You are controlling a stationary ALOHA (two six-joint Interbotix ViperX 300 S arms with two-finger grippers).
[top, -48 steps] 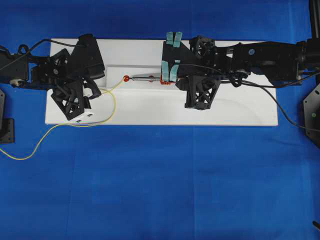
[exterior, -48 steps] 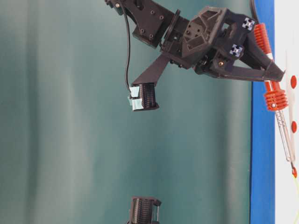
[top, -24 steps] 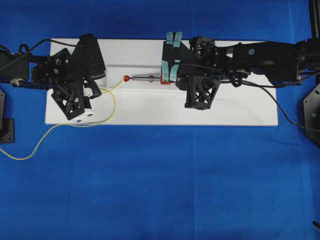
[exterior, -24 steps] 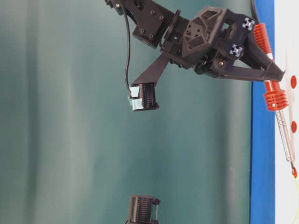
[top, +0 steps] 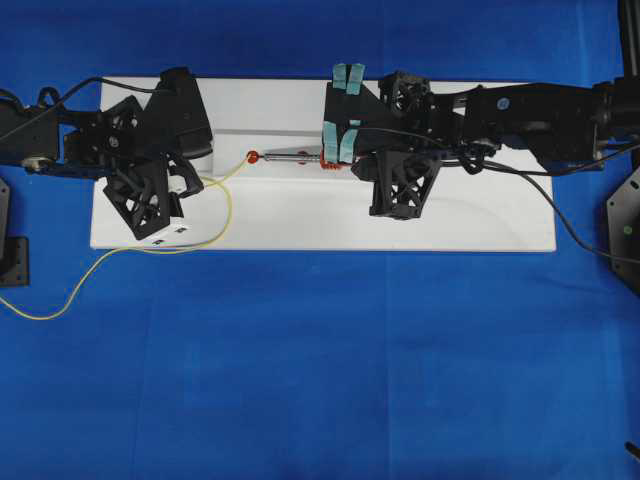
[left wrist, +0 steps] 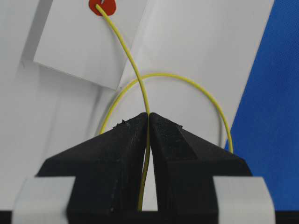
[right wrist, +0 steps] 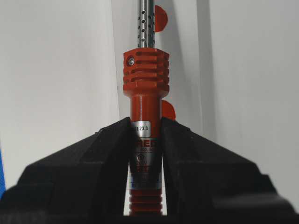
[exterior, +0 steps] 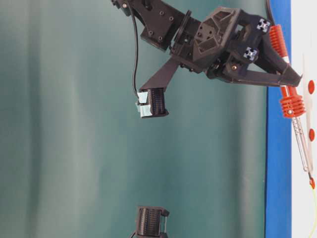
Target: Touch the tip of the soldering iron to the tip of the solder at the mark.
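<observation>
The yellow solder (left wrist: 140, 93) runs from between the fingers of my left gripper (left wrist: 148, 114), which is shut on it. Its free end lies on the red mark (left wrist: 103, 5). My right gripper (right wrist: 145, 122) is shut on the handle of the soldering iron (right wrist: 145, 84), just behind its ribbed red collar. In the overhead view the soldering iron (top: 300, 155) lies along the board and points left, with its thin tip at the red mark (top: 253, 157), where the solder (top: 228, 195) ends. Whether the two tips touch is too fine to tell.
A white board (top: 450, 220) lies on blue cloth and bears everything. Two more red dots (right wrist: 161, 18) sit along the iron's line. The solder's slack loops off the board's front edge onto the cloth (top: 60, 300). The iron's black cord (top: 580, 235) trails right.
The left arm has shifted very slightly. The solder's end and the iron stay where they were.
</observation>
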